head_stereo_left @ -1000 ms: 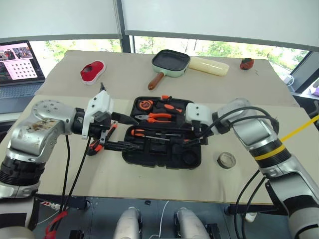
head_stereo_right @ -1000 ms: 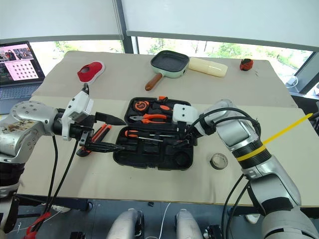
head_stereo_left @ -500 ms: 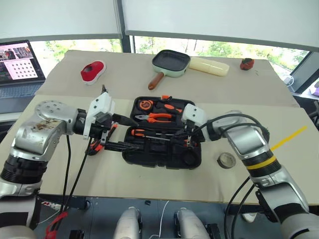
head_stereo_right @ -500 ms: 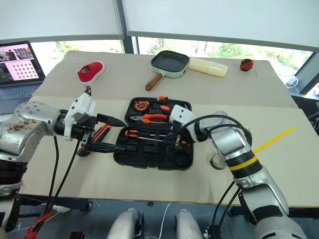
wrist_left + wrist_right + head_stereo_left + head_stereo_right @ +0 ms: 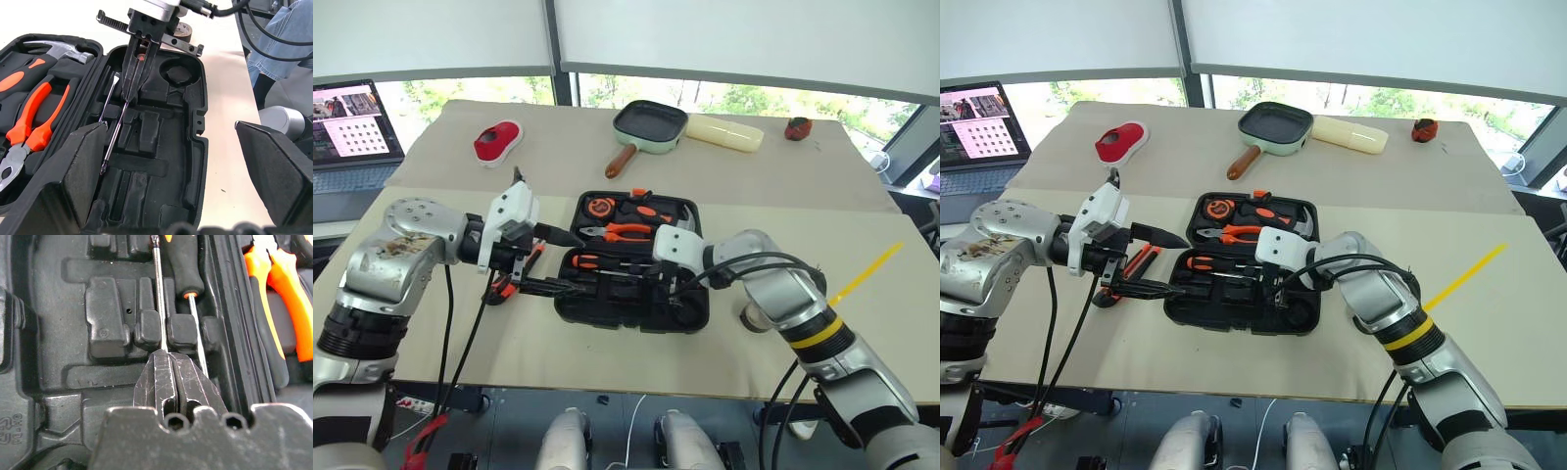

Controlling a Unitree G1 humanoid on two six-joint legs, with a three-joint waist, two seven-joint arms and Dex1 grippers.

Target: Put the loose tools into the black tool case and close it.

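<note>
One screwdriver (image 5: 157, 298) between right gripper (image 5: 171, 377) fingers.

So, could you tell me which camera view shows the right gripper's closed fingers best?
The left wrist view: the right gripper faces it, fingers pressed together over a screwdriver shaft in the black tool case. The right wrist view shows their backs; the head views only the housing.

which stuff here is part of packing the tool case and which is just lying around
Job: tool case, screwdriver in it, utility knife beside it, tape roll.
Lying about: green pan, red item, laptop, cream block.
</note>
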